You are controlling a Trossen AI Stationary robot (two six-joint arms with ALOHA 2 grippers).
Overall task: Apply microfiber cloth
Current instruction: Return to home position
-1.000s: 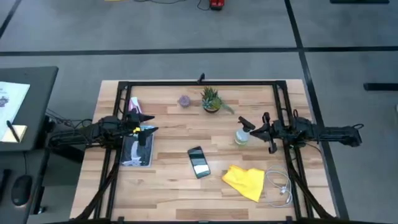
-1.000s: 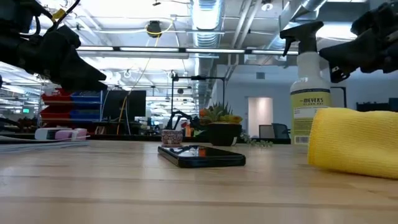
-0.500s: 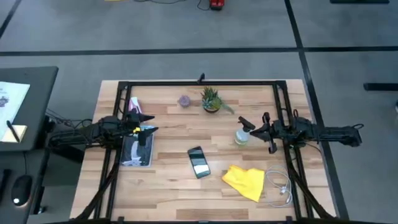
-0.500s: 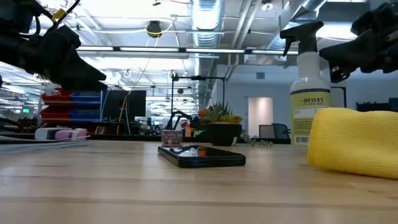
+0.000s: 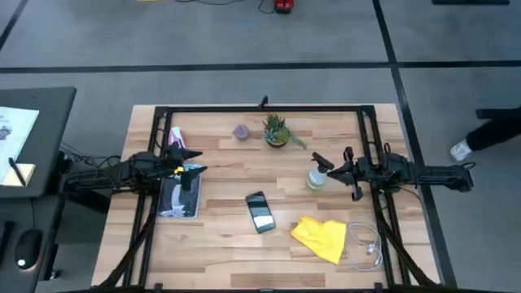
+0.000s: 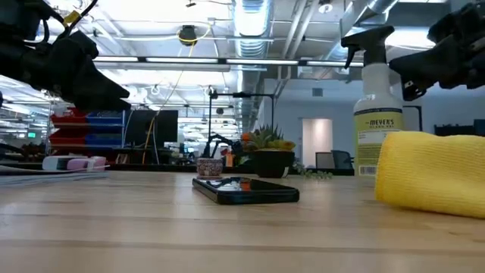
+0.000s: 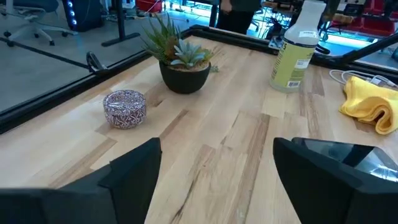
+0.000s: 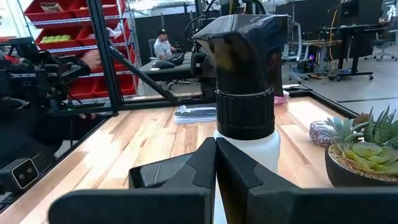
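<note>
Microfiber cloth (image 5: 320,237) lies crumpled on the table (image 5: 228,244), right arm's side, between phone (image 5: 260,212) and white cable (image 5: 368,248). Long axis diagonal, narrow corner pointing away from the spray bottle (image 5: 316,177). Low view cuts off one end. Left gripper (image 5: 192,163) hangs above the blue-white packet (image 5: 179,199), 2 fingers spread. Right gripper (image 5: 332,169) just beside the bottle, fingers pressed together, empty.

Only one word can be read: "MEYER'S", in dark letters on the pale label (image 6: 377,123) of the bottle (image 6: 374,83), at the right of the low view. The smaller lines under it are too small to read.
</note>
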